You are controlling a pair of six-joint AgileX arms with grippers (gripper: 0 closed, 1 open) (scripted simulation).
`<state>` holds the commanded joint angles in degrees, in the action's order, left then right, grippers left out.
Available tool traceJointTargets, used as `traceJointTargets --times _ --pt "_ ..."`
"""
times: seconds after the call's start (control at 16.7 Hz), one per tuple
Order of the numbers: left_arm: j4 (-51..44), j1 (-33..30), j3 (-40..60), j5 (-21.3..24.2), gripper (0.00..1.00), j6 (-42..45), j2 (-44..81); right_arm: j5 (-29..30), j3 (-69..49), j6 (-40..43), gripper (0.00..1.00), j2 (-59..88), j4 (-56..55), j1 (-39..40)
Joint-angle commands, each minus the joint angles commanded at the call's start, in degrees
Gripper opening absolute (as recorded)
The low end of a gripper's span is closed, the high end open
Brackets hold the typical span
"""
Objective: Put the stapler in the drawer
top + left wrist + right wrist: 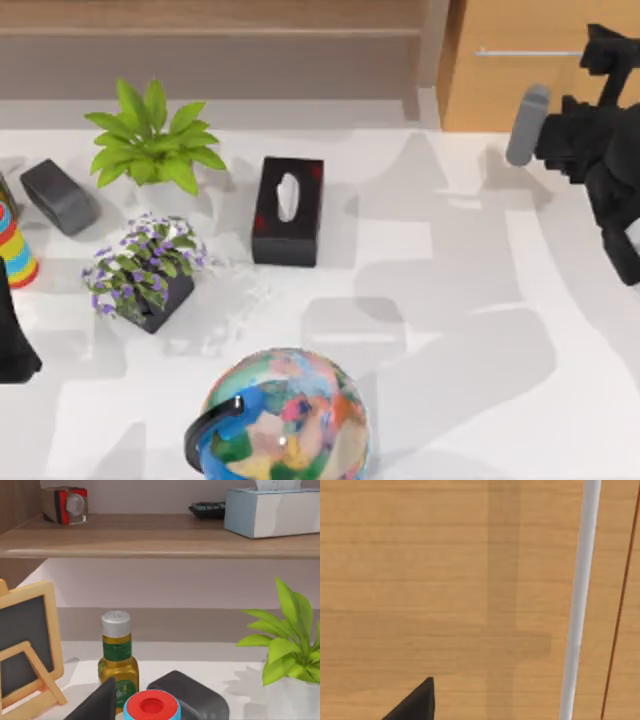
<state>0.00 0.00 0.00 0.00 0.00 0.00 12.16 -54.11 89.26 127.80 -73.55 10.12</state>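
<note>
The stapler (58, 196), a dark grey rounded block, lies on the white table at the far left beside a green plant; the left wrist view catches it (192, 696) low and close. At the back right stands the drawer (500, 95), its orange-brown wood front pushed in, with a thin silver handle (525, 52). My right gripper (606, 52) hovers just in front of that handle's right end. The right wrist view faces the wood front (445, 580) and the handle bar (580, 600) at close range. My left arm (12, 340) is parked at the left edge, some way in front of the stapler.
A black tissue box (288, 210) lies mid-table, with a green plant (152, 145) and a purple-flowered pot (145, 275) to its left. A colourful globe (285, 420) stands at the front. An olive bottle (118, 657), a red-capped item (151, 706) and a small chalkboard (27, 645) crowd the left side.
</note>
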Motion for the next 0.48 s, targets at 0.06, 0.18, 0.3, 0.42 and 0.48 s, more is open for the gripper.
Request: traceJointTargets --times 0.06,0.18,0.3,0.42,0.48 --pt "0.00 0.00 0.00 0.00 1.00 0.00 0.00 0.00 0.00 0.00 1.00 0.00 0.00 0.00" --pt "0.00 0.00 0.00 0.00 1.00 0.00 0.00 -0.08 0.26 -0.09 1.00 -0.11 0.14 -0.31" --pt "0.00 0.00 0.00 0.00 1.00 0.00 0.00 -0.22 -0.62 -0.04 1.00 0.20 0.49 -0.29" --pt "0.00 0.00 0.00 0.00 1.00 0.00 0.00 -0.41 -2.81 0.01 1.00 1.19 1.60 -0.41" --pt "0.00 0.00 0.00 0.00 1.00 0.00 0.00 -0.50 -4.06 0.02 1.00 1.78 2.27 -0.51"
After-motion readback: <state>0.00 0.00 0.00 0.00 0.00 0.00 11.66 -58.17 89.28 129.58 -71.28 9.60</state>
